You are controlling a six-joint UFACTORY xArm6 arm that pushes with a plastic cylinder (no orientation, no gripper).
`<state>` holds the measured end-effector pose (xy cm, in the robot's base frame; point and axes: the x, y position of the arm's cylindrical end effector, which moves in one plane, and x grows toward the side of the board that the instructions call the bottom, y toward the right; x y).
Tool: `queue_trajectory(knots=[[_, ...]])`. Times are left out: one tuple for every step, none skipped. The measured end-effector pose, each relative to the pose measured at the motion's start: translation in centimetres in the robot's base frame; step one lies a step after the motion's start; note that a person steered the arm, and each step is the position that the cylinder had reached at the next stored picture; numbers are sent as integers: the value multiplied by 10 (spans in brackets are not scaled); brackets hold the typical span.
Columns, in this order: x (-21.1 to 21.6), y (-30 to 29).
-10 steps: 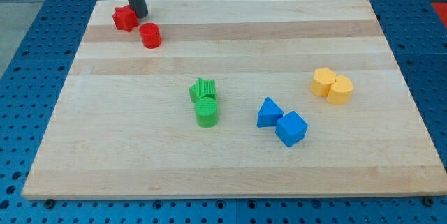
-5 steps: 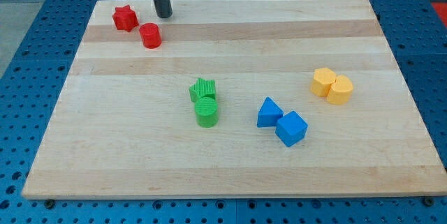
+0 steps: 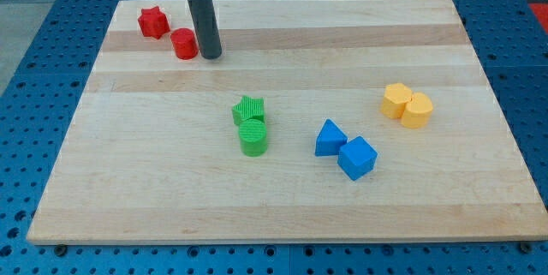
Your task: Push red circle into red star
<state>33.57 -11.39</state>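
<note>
Red star [image 3: 152,22] is sitting near the desk's [image 3: 282,198] top-left corner, red circle [image 3: 184,44] lying just right and below it, close but apart. My tip [image 3: 211,55] is resting just right of the circle, about touching it; no gripper showing, just the rod. Green blocks [image 3: 250,110] [image 3: 253,137] are sitting mid-desk, touching. Blue triangle [image 3: 329,139] and blue cube [image 3: 357,157] are touching further right. Two yellow blocks [image 3: 396,101] [image 3: 417,110] are touching at far right.
</note>
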Motion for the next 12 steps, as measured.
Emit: queue_trajectory(knots=[[16,3],[33,1],[35,0],[31,-1],[18,-7],[7,-16],[5,-32],[3,-43],[-1,-50],[-4,-51],[-4,-46],[-4,-35]])
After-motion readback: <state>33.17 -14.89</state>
